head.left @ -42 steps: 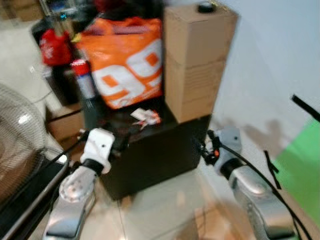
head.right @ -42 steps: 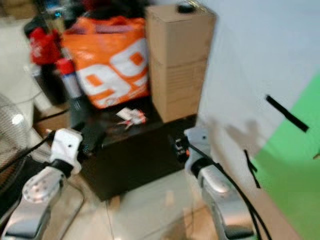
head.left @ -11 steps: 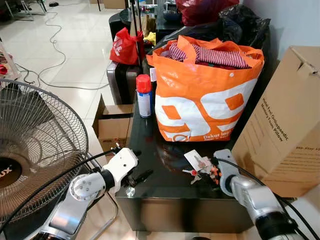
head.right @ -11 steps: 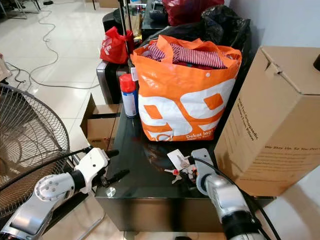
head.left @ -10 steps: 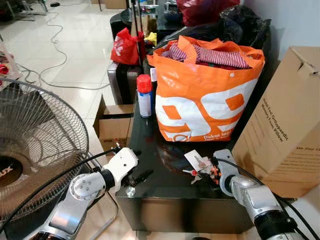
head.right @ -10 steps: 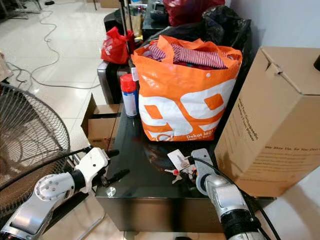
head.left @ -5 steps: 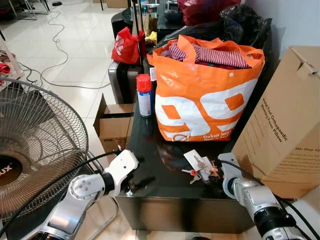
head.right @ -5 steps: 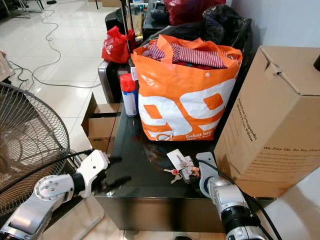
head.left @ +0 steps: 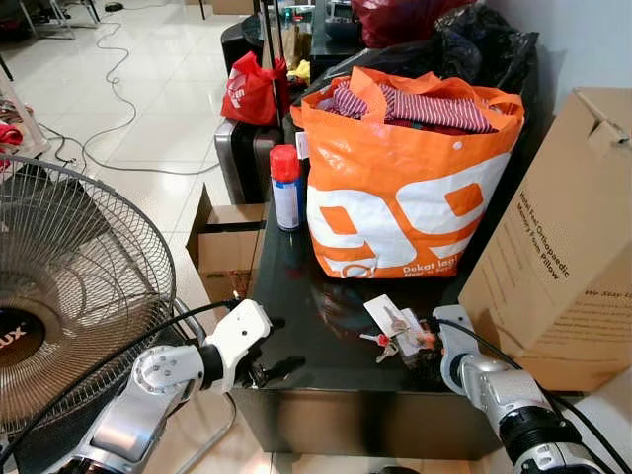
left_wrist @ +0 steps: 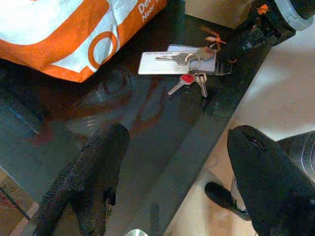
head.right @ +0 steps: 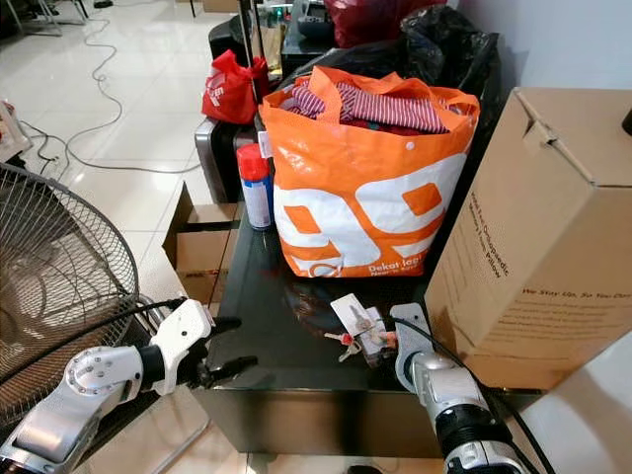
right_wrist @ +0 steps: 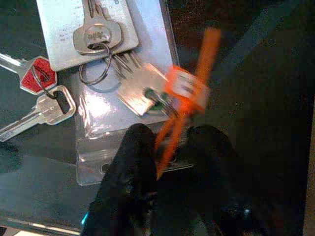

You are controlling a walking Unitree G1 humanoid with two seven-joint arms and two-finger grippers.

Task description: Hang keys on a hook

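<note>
Keys [right_wrist: 93, 54] lie flat on the glossy black counter [head.left: 316, 341], just in front of the orange shopping bag [head.left: 400, 188] and beside the tall cardboard box [head.left: 563, 257]. They sit on a clear plastic sleeve with a white card [right_wrist: 74, 29], a red-headed key [right_wrist: 34, 73] splayed off to one side and an orange tag string [right_wrist: 189, 103] trailing toward the right gripper [right_wrist: 172, 162]. That gripper is the nearer one by far: its jaws stand slightly parted right at the sleeve's near edge, the string running between them, though I'd say nothing is firmly held yet. The bunch lies straight ahead of them. The left gripper [left_wrist: 172, 172] hangs wide open and empty at the counter's front corner, well apart.
</note>
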